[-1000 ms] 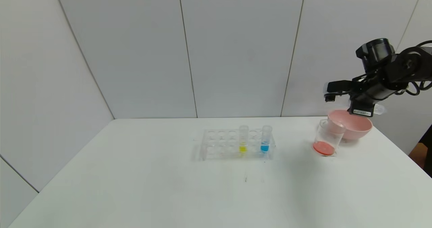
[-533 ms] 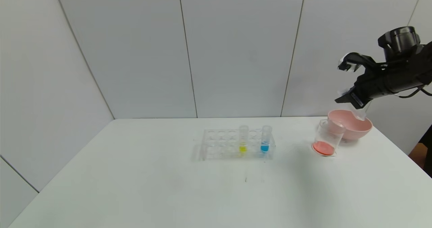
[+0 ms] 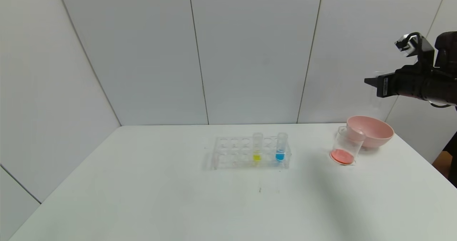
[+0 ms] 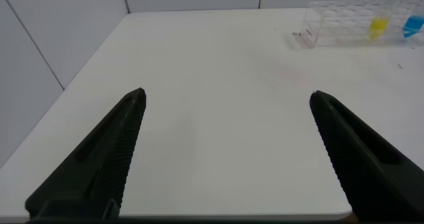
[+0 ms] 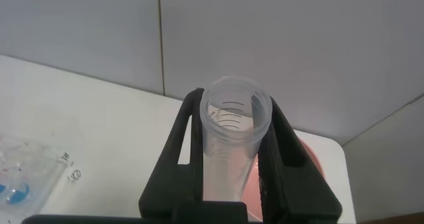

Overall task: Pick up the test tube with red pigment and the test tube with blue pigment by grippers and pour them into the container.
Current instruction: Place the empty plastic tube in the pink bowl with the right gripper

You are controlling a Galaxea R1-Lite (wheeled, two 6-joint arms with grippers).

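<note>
**Holding an emptied tube high above the pink bowl**

Seen from the head camera, the right hand (image 3: 373, 82) hangs high over the tabletop (image 3: 178, 198) at about 2 o'clock, well above the pink bowl (image 3: 373, 130). That view shows the black arm and only a faint clear shape at the fingertips. The right wrist camera settles it: the two black fingers (image 5: 192, 144) are clamped on a clear test tube (image 5: 233, 138), mouth toward the lens, with graduation marks inside and no liquid visible in it. This looks to be the test tube with red pigment, now emptied, though no colour remains to confirm that. Behind the tube the same view shows a sliver of the pink bowl and, at the frame's edge, part of the rack.

The container (image 3: 345, 146), a small clear beaker, stands at about 3 o'clock of the rack, touching or just beside the bowl's near-left side; orange-red liquid lies in its bottom. Only the head view shows this.

The clear tube rack (image 3: 250, 153) sits near the tabletop's centre. The test tube with blue pigment (image 3: 281, 148) stands upright in it toward its right end, with a yellow-filled tube (image 3: 257, 148) two holes to its left.

The left hand (image 4: 225, 151) does not appear in the head view. Its own wrist camera shows the two fingers spread wide apart with nothing between them, held above table height in front of the tabletop's near edge, the rack with its yellow and blue tubes well away from it.
</note>
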